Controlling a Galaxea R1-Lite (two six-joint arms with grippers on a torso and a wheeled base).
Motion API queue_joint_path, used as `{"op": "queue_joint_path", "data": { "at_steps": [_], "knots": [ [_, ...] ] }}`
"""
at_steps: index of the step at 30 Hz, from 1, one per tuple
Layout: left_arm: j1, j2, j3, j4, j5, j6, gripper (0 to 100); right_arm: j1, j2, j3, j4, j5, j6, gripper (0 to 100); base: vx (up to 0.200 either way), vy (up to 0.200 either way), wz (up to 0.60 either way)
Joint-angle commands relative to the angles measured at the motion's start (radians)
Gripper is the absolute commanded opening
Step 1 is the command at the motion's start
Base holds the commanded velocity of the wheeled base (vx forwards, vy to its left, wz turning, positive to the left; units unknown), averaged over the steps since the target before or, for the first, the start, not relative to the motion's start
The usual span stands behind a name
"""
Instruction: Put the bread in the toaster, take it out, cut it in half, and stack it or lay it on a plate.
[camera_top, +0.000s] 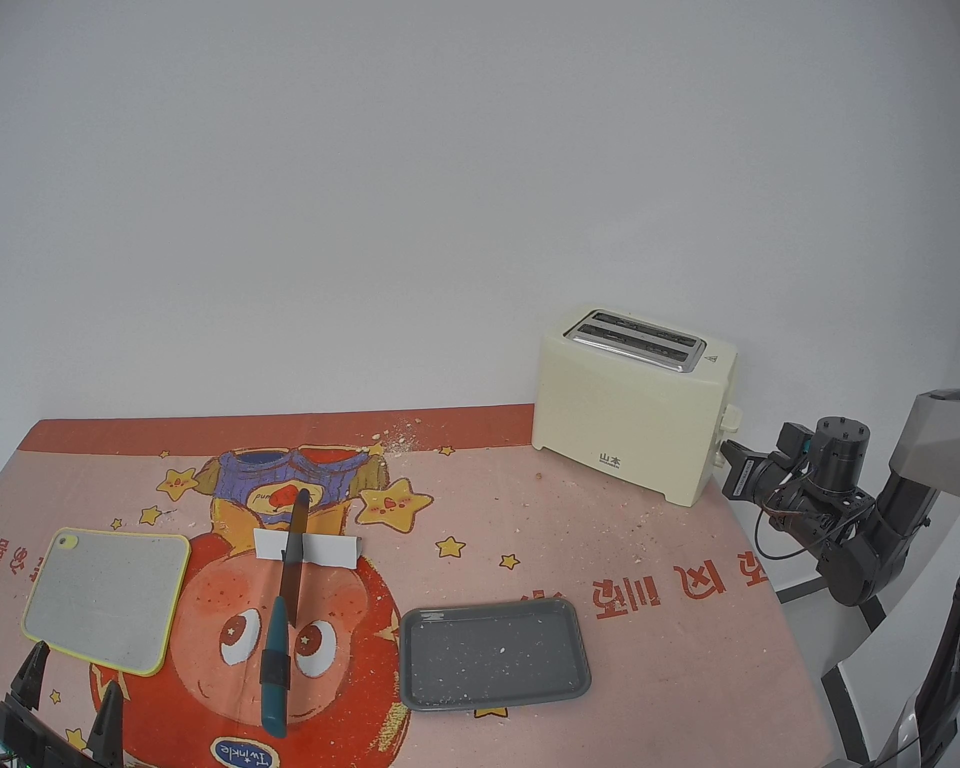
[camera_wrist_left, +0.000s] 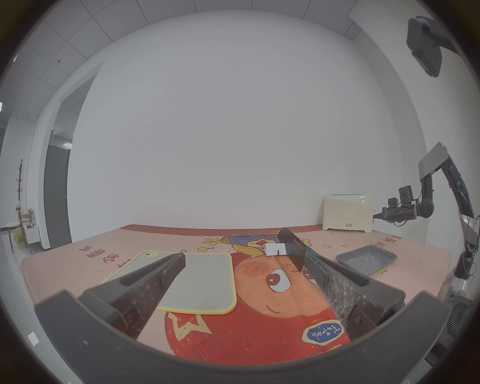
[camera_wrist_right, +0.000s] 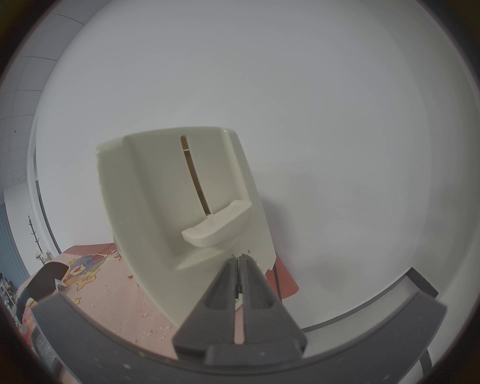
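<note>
Right fingers (camera_wrist_right: 256, 295) pressed together — tips near toaster (camera_wrist_right: 150, 200) lever (camera_wrist_right: 217, 231).

Bright, even, diffuse light; faint shadow behind the toaster (camera_wrist_right: 160, 210); fisheye-bent, dark-cornered wrist views.

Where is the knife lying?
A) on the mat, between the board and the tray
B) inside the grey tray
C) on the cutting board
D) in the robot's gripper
A: the knife lies on the mat, blade across a small white stand, with the cutting board on one side and the grey tray on the other.
</note>
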Motion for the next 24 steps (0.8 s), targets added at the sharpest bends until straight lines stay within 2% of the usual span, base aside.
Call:
{"op": "queue_joint_path", "data": {
  "at_steps": [1, 18, 24],
  "knots": [
    [0.0, -0.004, 0.018, 0.0, 0.0, 0.0, 100, 0.006, -0.036, 0.011, 0.002, 0.0, -0.001, 0, 0.0, 0.0, 0.0],
    [0.0, -0.004, 0.018, 0.0, 0.0, 0.0, 100, 0.017, -0.069, 0.02, 0.048, 0.003, 0.004, 0, 0.0, 0.0, 0.0],
    [0.0, -0.005, 0.018, 0.0, 0.0, 0.0, 100, 0.012, -0.069, 0.015, 0.051, 0.007, 0.042, 0, 0.0, 0.0, 0.0]
  ]
}}
